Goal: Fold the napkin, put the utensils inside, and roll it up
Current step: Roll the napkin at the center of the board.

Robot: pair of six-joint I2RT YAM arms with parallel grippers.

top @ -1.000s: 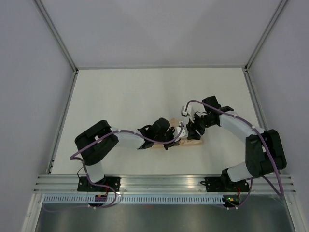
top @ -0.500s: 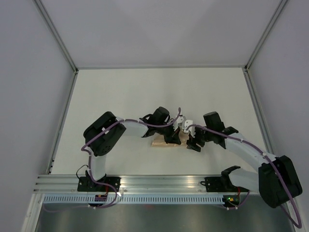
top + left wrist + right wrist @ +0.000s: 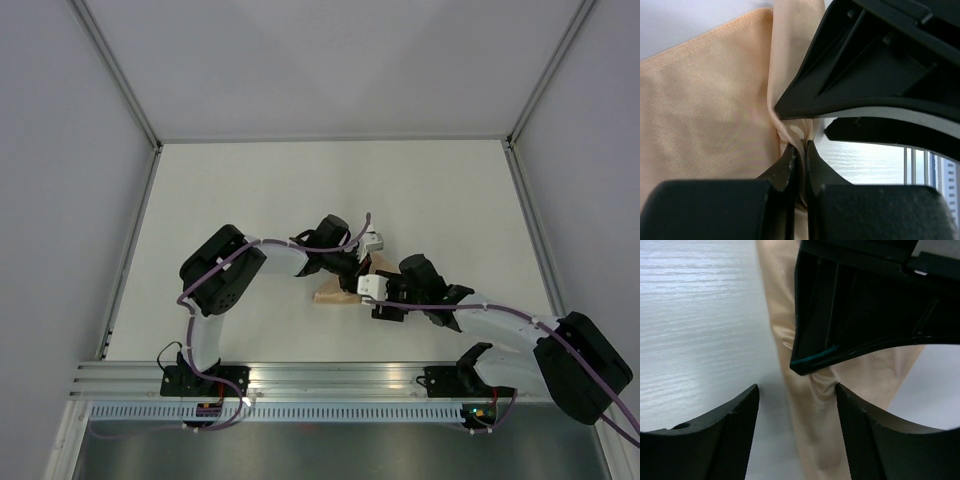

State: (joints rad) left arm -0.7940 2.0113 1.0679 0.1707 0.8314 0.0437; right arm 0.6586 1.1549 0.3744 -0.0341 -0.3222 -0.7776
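Napkin (image 3: 333, 296) lay as a short, bunched peach bundle near the middle of the worktop (image 3: 260, 190), close in front of the two arms. One second before, it was a longer flat strip that reached further to the right. Now it looked pulled together and partly raised at its far end.

The left gripper (image 3: 799, 150) was closed tightly on a thin fold of the cloth, which wrinkled just at the fingertips. This grip looked the same as a second earlier, and the hand had stayed in nearly the same place.

The right gripper (image 3: 796, 392) had changed most. It had shifted a little to the near side and turned, and it still stood just beside the left one. Its jaws were wide open, one on each side of the narrow band of cloth, and they held nothing.

The cutlery piece did not show in any view, so I cannot tell if it was already inside. In my judgement the rolling was in progress, and the right gripper was about to take a new hold.
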